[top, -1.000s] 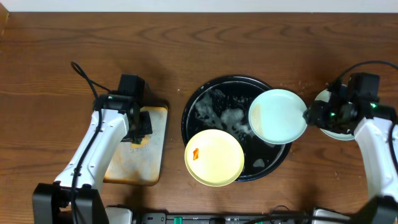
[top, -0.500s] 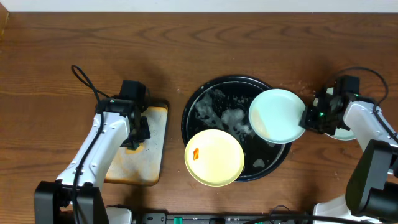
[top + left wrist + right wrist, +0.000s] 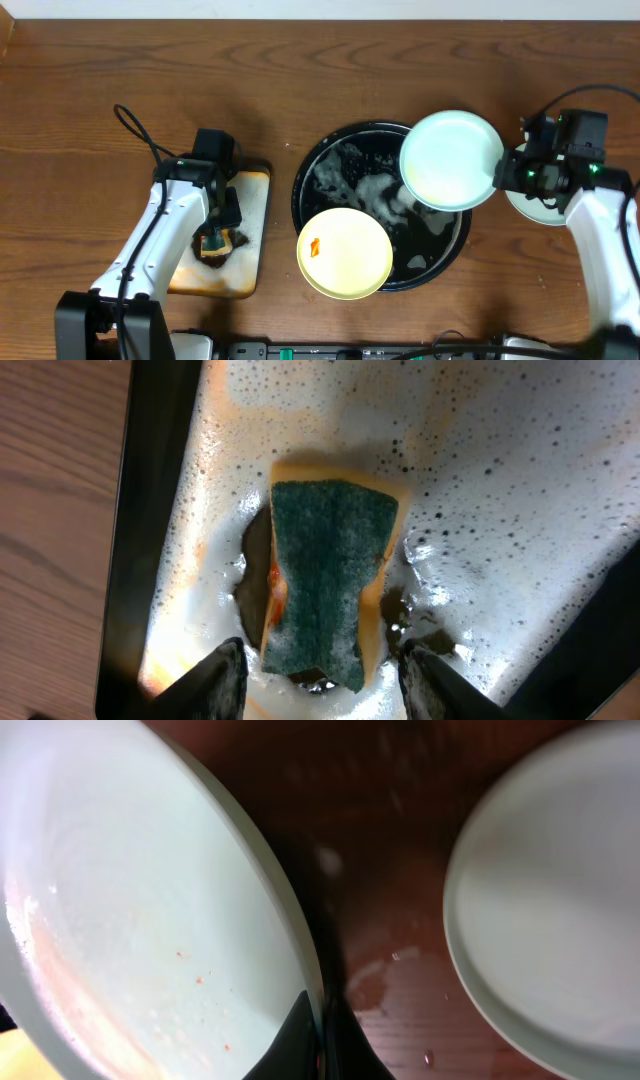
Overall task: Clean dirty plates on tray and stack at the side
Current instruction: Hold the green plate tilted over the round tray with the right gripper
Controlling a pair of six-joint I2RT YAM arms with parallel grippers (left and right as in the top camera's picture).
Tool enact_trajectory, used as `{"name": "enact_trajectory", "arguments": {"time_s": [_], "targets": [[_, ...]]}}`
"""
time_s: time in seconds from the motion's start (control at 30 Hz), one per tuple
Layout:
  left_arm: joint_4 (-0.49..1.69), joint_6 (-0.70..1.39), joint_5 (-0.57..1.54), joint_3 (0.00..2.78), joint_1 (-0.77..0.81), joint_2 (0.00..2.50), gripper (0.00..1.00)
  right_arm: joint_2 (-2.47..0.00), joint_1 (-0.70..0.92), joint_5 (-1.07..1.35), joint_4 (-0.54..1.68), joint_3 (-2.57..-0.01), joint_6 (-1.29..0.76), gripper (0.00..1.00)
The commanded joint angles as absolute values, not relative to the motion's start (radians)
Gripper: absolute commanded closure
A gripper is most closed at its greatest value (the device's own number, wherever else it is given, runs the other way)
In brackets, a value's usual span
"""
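The pale green plate (image 3: 452, 160) sits over the 1 o'clock part of the black tray (image 3: 303, 190), reaching past the tray's rim. The right gripper (image 3: 500, 172) holds it at its 3 o'clock edge. In the right wrist view this gripper (image 3: 322, 1020) has its fingers closed tight on the rim of the plate (image 3: 150, 900), one on each face. Faint orange specks and a pinkish film show on the plate's inner surface.

The yellow plate (image 3: 345, 252) lies at the tray's 7 o'clock, overlapping the rim, with an orange smear (image 3: 314, 247) at its 9 o'clock side. White suds (image 3: 345, 172) cover the tray floor between the two plates.

A third plate (image 3: 540, 208), pale, rests on the table (image 3: 100, 100) at the tray's 3 o'clock, partly hidden under the right gripper. The right wrist view shows this plate (image 3: 550, 920) lying flat just beside the held one, with wet wood (image 3: 385, 970) between them.

At the tray's 9 o'clock lies a rust-stained metal tray (image 3: 250, 270). The left gripper (image 3: 213, 240) hangs over it, above a sponge (image 3: 213, 246). From the left wrist, the sponge (image 3: 330, 585) lies green side up in soapy water on the metal tray (image 3: 520, 510). The fingers (image 3: 222, 680) stand on either side of its near end. They are opening, not pressing it.
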State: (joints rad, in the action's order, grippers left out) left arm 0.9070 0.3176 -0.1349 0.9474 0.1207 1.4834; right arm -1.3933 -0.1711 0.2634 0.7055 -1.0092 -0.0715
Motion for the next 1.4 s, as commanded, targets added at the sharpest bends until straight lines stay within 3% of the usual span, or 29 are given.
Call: {"name": "enact_trajectory", "arguments": {"time_s": [0.0, 0.4, 0.7, 1.37], "targets": [[0.9, 0.321, -0.123, 0.945, 0.12, 1.491, 0.46, -1.301, -0.069, 0.095, 0.703, -1.031, -0.043, 0.99], [0.881, 0.308, -0.04, 0.968, 0.12, 1.305, 0.45, -1.287, 0.36, -0.572, 0.687, -1.031, -0.044, 0.99], [0.881, 0.308, -0.041, 0.968, 0.12, 1.079, 0.32, -1.287, 0.618, -0.925, 0.643, -1.031, 0.015, 0.99], [0.896, 0.308, -0.041, 0.968, 0.12, 1.09, 0.31, -1.288, 0.781, -1.193, 0.635, -1.031, 0.122, 0.99]]}}
